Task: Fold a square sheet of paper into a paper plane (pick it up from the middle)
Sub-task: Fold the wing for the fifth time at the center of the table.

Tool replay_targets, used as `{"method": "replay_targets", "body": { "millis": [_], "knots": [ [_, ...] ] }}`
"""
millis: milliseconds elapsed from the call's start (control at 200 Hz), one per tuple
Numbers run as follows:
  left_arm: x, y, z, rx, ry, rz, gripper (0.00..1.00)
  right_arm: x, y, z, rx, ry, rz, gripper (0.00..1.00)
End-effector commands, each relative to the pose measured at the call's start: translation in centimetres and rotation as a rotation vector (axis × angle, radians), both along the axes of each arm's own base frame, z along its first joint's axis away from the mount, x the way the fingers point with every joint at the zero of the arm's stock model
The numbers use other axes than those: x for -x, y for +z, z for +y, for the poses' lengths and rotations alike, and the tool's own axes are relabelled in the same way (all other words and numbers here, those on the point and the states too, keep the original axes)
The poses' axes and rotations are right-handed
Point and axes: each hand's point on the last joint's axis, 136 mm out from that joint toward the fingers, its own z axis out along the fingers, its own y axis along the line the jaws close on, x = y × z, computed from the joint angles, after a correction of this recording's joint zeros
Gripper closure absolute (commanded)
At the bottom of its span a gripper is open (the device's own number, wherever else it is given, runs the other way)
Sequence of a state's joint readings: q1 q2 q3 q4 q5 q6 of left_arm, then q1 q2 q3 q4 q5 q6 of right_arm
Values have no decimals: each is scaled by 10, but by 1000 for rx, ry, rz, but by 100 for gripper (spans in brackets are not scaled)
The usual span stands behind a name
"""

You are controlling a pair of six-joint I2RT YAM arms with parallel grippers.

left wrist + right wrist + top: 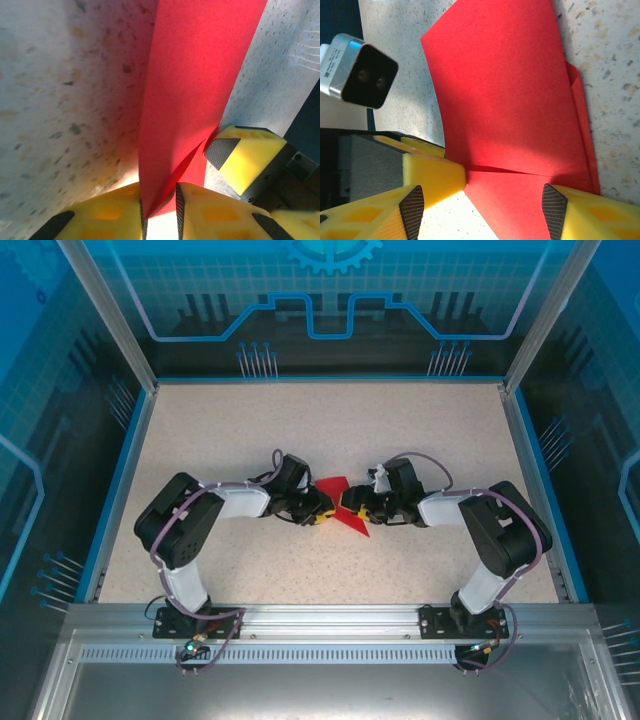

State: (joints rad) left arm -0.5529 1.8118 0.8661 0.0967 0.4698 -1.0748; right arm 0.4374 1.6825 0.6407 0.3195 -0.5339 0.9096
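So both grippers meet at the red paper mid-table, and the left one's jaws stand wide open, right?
Not wide open: the left gripper has its jaws closing on the red paper, as the left wrist view shows. It does meet the right gripper at the paper mid-table.

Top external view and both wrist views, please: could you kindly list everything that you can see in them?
bright red sheet of thin paper: one, red, partly folded, mid-table between the two hands.
speckled beige table: one, beige, under everything.
blue-printed enclosure walls: three sides, blue, around the table.
black and white arms: two, bolted at the near edge.
left hand: one, yellow fingers with black pads, closing on the paper.
right hand: one, yellow with black pads, open, straddling the paper.
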Motion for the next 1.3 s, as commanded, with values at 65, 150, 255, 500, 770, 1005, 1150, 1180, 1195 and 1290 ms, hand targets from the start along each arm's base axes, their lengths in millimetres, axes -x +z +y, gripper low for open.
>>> {"method": "replay_targets", "body": {
  "millis": [65, 150, 255, 500, 770, 1005, 1150, 1180, 1195, 1290],
  "knots": [
    [-4, 12, -17, 93, -40, -26, 87, 8, 1, -1, -40, 39, 1, 33],
    [-1, 11, -14, 81, -39, -22, 94, 6, 22, 1, -71, 74, -102, 33],
    [3, 14, -11, 69, -34, -13, 99, 5, 39, -8, 47, 107, -215, 32],
    [11, 27, -1, 39, 3, -4, 100, 16, 64, -29, 326, 179, -588, 9],
    [11, 37, -6, 36, 4, 5, 99, 31, 63, -10, 661, 361, -998, 2],
    [9, 41, -7, 33, 19, 22, 99, 35, 40, 2, 741, 476, -1150, 21],
    [9, 41, -6, 28, 25, 28, 99, 35, 41, 18, 743, 507, -1220, 24],
    [9, 41, -6, 27, 28, 31, 99, 34, 41, 20, 740, 499, -1232, 24],
    [8, 41, -5, 27, 29, 31, 99, 33, 41, 21, 742, 495, -1236, 24],
    [8, 43, -5, 26, 34, 31, 99, 27, 35, 25, 770, 479, -1249, 26]
  ]
}}
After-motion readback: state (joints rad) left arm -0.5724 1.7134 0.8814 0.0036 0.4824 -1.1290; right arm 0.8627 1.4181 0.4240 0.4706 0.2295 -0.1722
